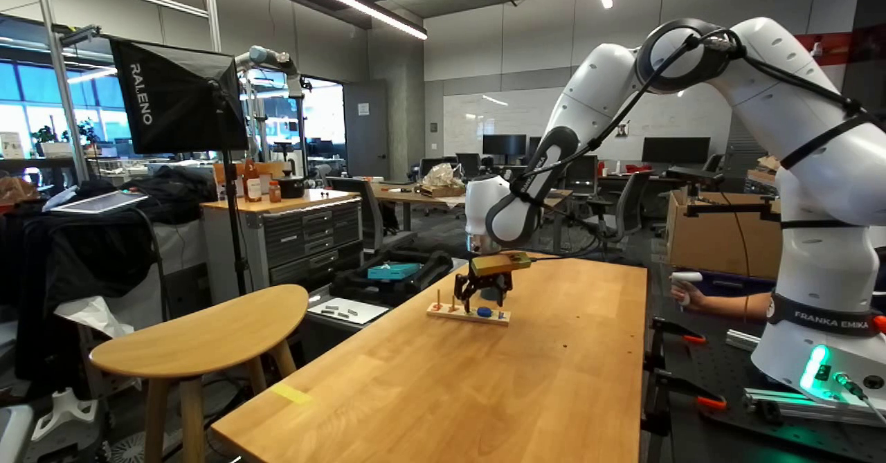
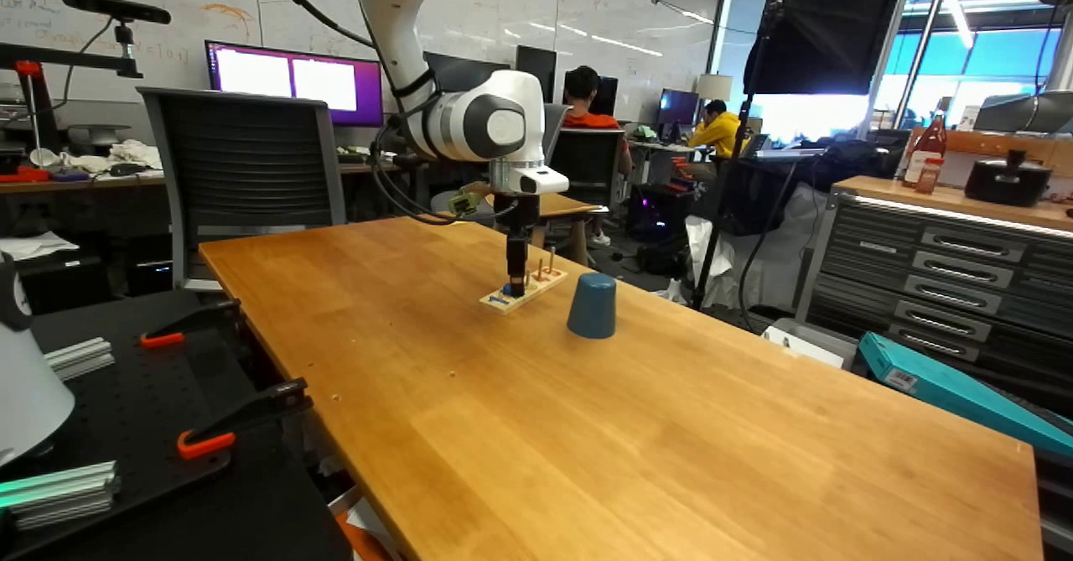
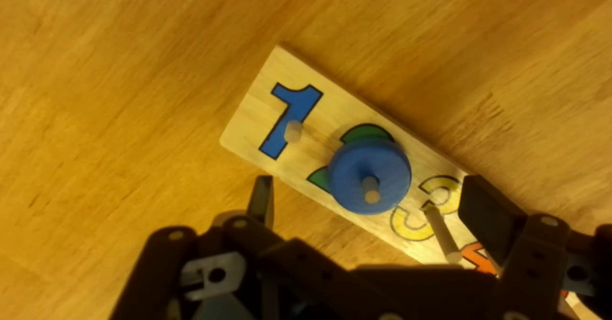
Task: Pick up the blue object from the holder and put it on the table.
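The blue object is a blue disc with a hole, threaded on a short peg of the holder over a green numeral; it shows in both exterior views [image 1: 485,312] [image 2: 508,289] and the wrist view [image 3: 348,181]. The holder is a low pale wooden board with pegs and painted numerals [image 1: 451,315] [image 2: 545,283] [image 3: 253,124], lying on the long wooden table [image 1: 554,373] [image 2: 536,427] [image 3: 119,95]. My gripper [image 1: 484,305] [image 2: 515,291] [image 3: 367,181] is open and low over the holder. Its fingers stand on either side of the disc, apart from it in the wrist view.
A blue upside-down cup [image 2: 593,306] stands on the table beside the holder; in an exterior view it is partly hidden behind my gripper [image 1: 490,294]. Taller pegs [image 1: 439,297] [image 3: 442,234] rise from the holder beside one finger. Clamps [image 2: 205,444] sit on the black plate near the robot's base.
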You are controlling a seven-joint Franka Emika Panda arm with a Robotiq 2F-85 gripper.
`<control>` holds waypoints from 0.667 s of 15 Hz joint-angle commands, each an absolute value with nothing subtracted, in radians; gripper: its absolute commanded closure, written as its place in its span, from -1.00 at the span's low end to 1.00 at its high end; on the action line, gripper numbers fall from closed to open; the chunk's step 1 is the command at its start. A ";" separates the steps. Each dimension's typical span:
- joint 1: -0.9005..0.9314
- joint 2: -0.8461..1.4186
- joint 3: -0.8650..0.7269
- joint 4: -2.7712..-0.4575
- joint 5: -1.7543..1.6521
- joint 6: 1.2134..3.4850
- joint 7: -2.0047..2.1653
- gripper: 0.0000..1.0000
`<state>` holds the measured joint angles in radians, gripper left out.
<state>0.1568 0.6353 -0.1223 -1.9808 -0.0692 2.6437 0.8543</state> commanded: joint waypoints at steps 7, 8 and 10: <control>0.187 0.684 -0.148 -1.918 -0.034 2.664 0.893 0.29; 0.186 0.682 -0.148 -1.916 -0.029 2.660 0.896 0.42; 0.184 0.671 -0.149 -1.909 -0.021 2.638 0.909 0.63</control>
